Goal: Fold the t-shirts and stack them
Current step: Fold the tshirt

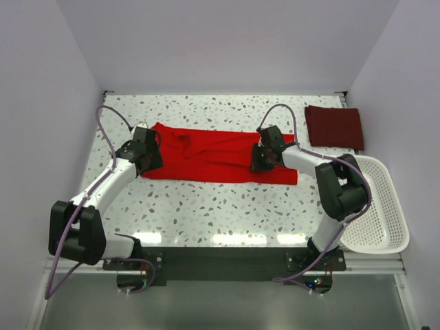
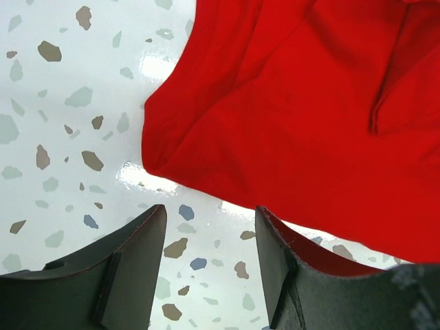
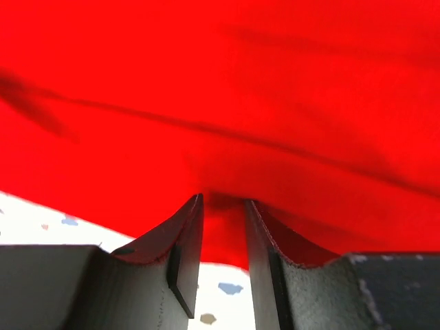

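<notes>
Top external: red t-shirt (image 1: 213,159) lengthwise left-right

Left wrist view: the bright red t-shirt (image 2: 302,117) runs out past the top and right edges, and the left gripper (image 2: 210,214) has its fingers cut off by the bottom edge.

Right wrist view: the shirt fills the frame, blurred and cut off on three sides. Whether the right gripper (image 3: 223,201) actually pinches the cloth cannot be determined.

Top view: both wrists hide their own fingertips and the cloth beneath them. The right arm (image 1: 340,189) covers part of the white slatted basket (image 1: 393,192). The layers of the folded maroon t-shirt (image 1: 335,127) are too small to tell.
</notes>
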`<action>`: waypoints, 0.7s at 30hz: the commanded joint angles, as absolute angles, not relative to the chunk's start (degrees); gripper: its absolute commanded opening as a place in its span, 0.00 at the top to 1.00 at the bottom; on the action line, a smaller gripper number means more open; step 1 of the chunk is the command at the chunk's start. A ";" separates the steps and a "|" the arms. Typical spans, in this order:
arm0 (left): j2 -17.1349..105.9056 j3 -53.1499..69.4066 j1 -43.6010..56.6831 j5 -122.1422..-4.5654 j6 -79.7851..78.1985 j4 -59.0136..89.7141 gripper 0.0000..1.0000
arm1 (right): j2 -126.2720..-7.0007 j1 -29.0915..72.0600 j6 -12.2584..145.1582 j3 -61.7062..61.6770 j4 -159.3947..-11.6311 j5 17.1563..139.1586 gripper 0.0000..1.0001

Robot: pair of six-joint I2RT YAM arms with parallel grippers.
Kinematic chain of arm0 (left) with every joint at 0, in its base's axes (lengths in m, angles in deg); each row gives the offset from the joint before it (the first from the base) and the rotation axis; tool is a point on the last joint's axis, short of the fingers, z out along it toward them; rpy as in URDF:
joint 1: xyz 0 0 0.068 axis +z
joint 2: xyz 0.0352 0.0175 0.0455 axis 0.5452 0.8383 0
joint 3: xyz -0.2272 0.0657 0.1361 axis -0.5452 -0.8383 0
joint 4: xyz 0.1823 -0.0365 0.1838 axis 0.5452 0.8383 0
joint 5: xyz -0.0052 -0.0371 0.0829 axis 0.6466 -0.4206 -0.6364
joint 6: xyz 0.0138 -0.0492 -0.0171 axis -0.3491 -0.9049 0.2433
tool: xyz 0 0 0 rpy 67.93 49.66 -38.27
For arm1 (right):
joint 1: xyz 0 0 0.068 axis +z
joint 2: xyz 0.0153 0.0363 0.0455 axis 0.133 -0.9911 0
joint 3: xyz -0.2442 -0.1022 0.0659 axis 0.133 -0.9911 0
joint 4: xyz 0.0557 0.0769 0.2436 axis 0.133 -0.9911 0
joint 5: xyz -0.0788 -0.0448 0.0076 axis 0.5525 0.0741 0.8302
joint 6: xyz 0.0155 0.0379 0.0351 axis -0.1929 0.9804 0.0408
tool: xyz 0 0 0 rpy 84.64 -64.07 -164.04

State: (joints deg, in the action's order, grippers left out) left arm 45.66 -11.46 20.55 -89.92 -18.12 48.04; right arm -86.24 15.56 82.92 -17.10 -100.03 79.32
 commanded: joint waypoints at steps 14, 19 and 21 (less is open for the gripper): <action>46.32 -12.63 21.09 -89.99 -18.13 42.94 0.41 | -92.27 5.99 80.81 -0.84 -104.70 88.37 0.60; 50.62 -10.34 23.98 -85.69 -19.53 43.29 0.40 | -82.44 5.72 82.04 -7.87 -102.68 82.91 0.53; 52.47 -9.20 26.26 -82.35 -20.06 43.73 0.39 | -80.22 5.19 83.54 -12.53 -101.62 81.15 0.50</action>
State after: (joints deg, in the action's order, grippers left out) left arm 50.21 -11.97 23.30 -86.51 -18.58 45.29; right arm -86.39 4.72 81.46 -8.67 -103.27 85.74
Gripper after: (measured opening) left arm 0.606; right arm 0.486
